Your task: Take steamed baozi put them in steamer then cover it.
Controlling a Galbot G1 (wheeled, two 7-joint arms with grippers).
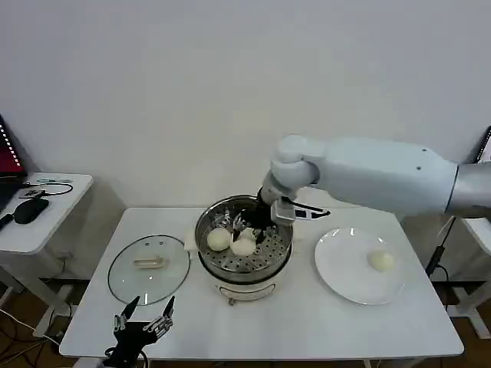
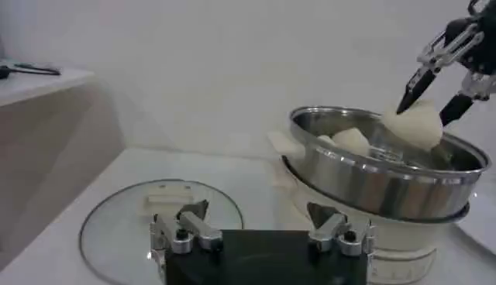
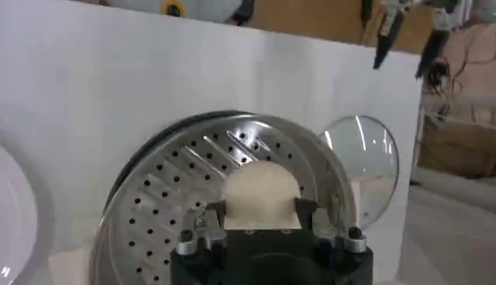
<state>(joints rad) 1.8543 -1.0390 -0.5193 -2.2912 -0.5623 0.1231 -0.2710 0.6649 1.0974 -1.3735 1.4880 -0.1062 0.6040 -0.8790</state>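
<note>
Gripping a smooth cream-white bun [image 3: 260, 194] between its closed fingers, the right gripper [image 1: 247, 222] hangs just above the perforated tray of the steamer [image 1: 279, 259], which stands at the table's [image 1: 307, 322] middle — so the drop is straight down, beside one bun [image 1: 219, 240] already on the tray's left part. One last baozi [image 1: 380, 261] waits on the white plate [image 1: 341, 280] toward the table's right edge, on the right arm's side. The left gripper [image 1: 144, 316] idles spread open and empty at the front-left edge, just in front of the cover [image 1: 126, 280], which lies flat, handle up — nearer that arm.
</note>
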